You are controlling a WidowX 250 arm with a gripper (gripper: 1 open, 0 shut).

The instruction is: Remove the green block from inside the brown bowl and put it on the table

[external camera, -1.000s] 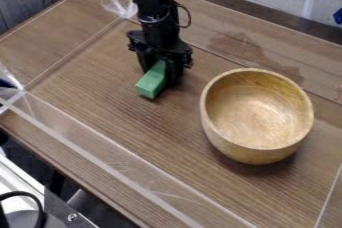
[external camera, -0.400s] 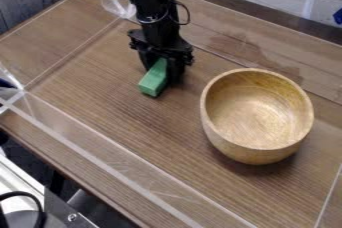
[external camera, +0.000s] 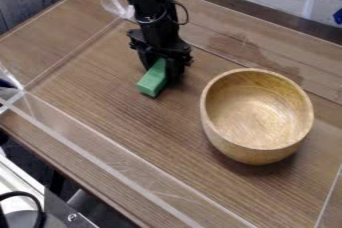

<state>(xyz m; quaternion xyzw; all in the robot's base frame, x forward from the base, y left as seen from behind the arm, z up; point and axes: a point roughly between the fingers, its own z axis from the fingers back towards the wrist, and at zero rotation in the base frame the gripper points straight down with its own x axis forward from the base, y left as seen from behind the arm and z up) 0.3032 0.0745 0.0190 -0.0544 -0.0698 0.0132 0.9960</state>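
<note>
The green block (external camera: 154,80) lies low on the table (external camera: 94,82), left of the brown bowl (external camera: 257,113). My gripper (external camera: 166,65) points straight down over the block's far end, its black fingers shut on that end. The block's near end sticks out toward the camera and rests at or just above the tabletop; I cannot tell whether it touches. The bowl's hollow shows nothing inside. The arm rises from the gripper toward the top of the view.
Clear acrylic walls (external camera: 80,142) run along the table's edges, the near one crossing the lower left. The bowl stands a short way to the right of the gripper. Dark gear shows below the table at the bottom left.
</note>
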